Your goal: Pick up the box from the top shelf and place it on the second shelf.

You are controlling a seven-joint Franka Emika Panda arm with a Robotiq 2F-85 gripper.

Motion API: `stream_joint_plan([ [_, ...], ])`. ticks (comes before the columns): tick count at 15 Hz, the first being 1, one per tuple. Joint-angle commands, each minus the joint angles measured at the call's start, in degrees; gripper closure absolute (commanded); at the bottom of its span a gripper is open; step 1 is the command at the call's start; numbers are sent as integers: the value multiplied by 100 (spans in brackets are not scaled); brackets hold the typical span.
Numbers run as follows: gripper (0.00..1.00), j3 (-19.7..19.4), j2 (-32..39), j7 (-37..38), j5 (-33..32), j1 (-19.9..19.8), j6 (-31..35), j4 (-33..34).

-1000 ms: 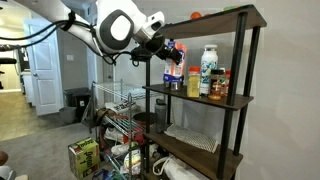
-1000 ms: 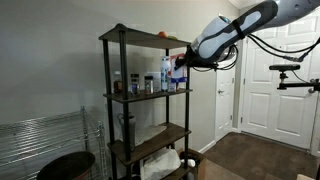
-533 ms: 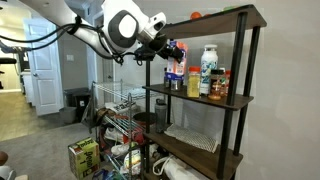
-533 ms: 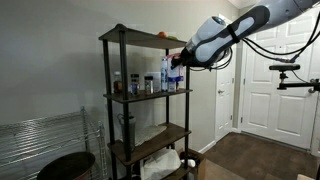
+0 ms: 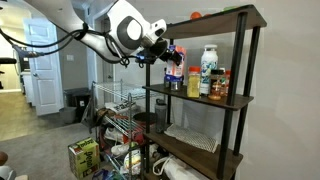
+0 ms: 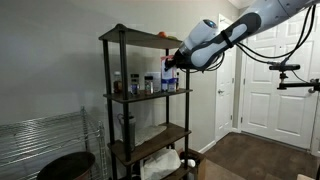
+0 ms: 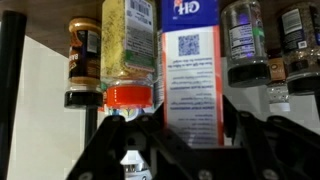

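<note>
My gripper (image 5: 171, 54) is shut on the box (image 5: 174, 72), a small blue and white carton with red marks, held upright at the near end of the second shelf (image 5: 200, 99), below the top shelf (image 5: 215, 15). In an exterior view the gripper (image 6: 171, 62) holds the box (image 6: 168, 78) by the shelf's right end (image 6: 150, 95). The wrist view stands upside down: the box (image 7: 190, 70) fills the space between the jaws (image 7: 192, 125), with spice jars (image 7: 127, 50) behind it. I cannot tell if the box touches the board.
A tall white bottle (image 5: 208, 70) and jars stand on the second shelf. An orange object (image 5: 196, 15) lies on the top shelf. A white mat (image 5: 190, 138) lies on the third board. A wire rack (image 5: 120, 110), a yellow-green box (image 5: 83, 157) and a bin (image 5: 76, 103) stand nearby.
The arm has shifted a little toward the shelving unit, carrying the box with it. The gripper stays shut on the box.
</note>
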Motion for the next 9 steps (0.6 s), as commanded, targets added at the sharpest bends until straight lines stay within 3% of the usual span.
stream_joint_plan([
  [1,52,17,54,24,-32,0,0,35],
  [9,52,33,134,25,-34,0,0,105],
])
